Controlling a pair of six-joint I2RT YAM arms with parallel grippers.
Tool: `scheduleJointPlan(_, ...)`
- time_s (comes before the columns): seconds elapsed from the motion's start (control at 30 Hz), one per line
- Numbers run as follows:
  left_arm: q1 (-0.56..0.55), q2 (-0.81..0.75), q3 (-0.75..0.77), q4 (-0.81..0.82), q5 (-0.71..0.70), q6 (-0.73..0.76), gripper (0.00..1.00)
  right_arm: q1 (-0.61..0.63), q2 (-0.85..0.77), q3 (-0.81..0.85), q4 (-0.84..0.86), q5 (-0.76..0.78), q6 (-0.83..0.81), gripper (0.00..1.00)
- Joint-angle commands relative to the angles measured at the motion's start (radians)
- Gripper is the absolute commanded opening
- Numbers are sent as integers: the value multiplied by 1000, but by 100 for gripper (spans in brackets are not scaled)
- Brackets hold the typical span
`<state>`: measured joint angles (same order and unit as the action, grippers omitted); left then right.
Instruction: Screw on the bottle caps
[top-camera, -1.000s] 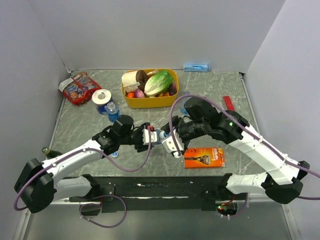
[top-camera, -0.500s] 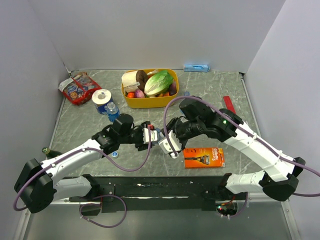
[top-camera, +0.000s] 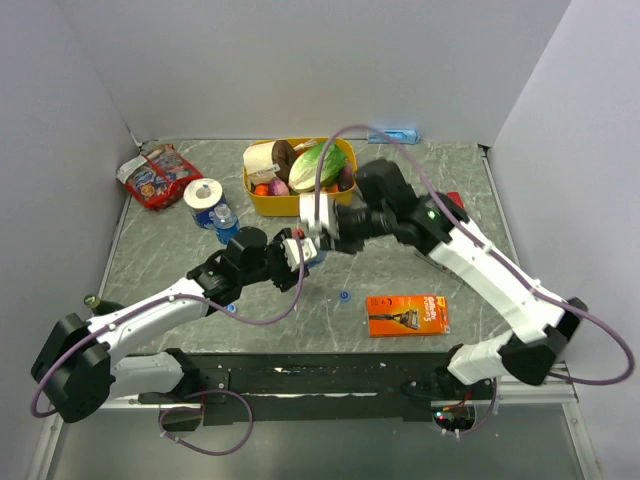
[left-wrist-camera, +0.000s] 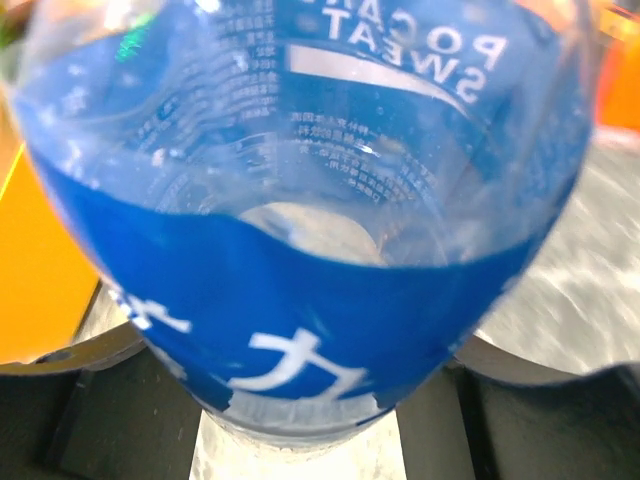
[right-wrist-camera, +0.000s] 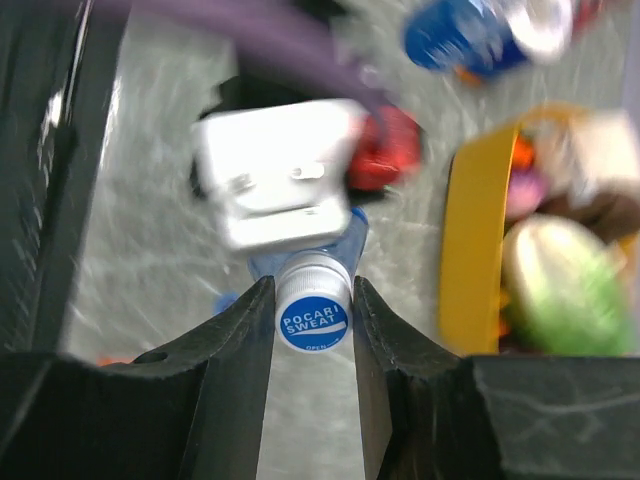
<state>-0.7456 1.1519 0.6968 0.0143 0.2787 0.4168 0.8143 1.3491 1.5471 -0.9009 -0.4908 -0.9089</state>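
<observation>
Your left jaws clamp a bottle (left-wrist-camera: 320, 250), and your right jaws pinch its cap (right-wrist-camera: 313, 315) on the neck; tightening looks unfinished. Nearside of the tub (top-camera: 300, 209), another cap (top-camera: 344, 296) lies loose.

Near the middle of the grey table (top-camera: 470, 175), the left gripper (top-camera: 297, 253) reaches in from 8 o'clock and the right gripper (top-camera: 317, 238) from 2 o'clock. They meet on a small bottle (top-camera: 310, 254), of which only a little blue shows. A blue cap (top-camera: 344, 296) lies loose at 5 o'clock and a second blue cap (top-camera: 231, 308) at 7 o'clock, beside the left arm. A yellow tub (top-camera: 300, 207) of food sits at 12 o'clock. At 10 o'clock stand a white roll (top-camera: 204, 194) and, just beside it, a second bottle (top-camera: 225, 222), with a red snack bag (top-camera: 158, 178) beyond. An orange packet (top-camera: 407, 313) lies at 4 o'clock.
</observation>
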Motion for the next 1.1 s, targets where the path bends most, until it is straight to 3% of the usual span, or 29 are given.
scheduleJointPlan(0.0,-3,57,88,234,-274,-295,1,-107,134,83,-19,-119,652,8)
scheduleJointPlan(0.1,-5,86,124,190,-296,-328,1,-142,144,30,-1,-176,841,12)
scheduleJointPlan(0.13,-5,88,118,190,-286,-323,1,-144,142,27,2,-178,849,17)
scheduleJointPlan(0.2,-3,88,104,190,-286,-316,1,-145,145,62,5,-166,822,40)
scheduleJointPlan(0.27,-3,86,93,162,-274,-308,1,-155,140,112,2,-163,756,63)
scheduleJointPlan(0.33,-1,85,81,135,-262,-296,1,-162,122,189,-19,-167,688,72)
scheduleJointPlan(0.37,-1,83,78,109,-250,-290,1,-164,101,217,-36,-166,604,82)
scheduleJointPlan(0.47,11,65,55,78,-172,-262,1,-165,21,243,-107,-192,395,88)
scheduleJointPlan(0.6,17,23,32,15,-15,-165,1,-159,-119,75,-106,-164,93,85)
scheduleJointPlan(0.73,18,-6,33,-45,147,41,1,-92,-205,-28,-106,-86,-235,79)
scheduleJointPlan(0.87,17,5,70,-125,198,171,1,-50,-202,-59,-84,-61,-358,76)
scheduleJointPlan(1.07,15,19,118,-168,238,209,1,8,-148,-25,-79,-61,-409,71)
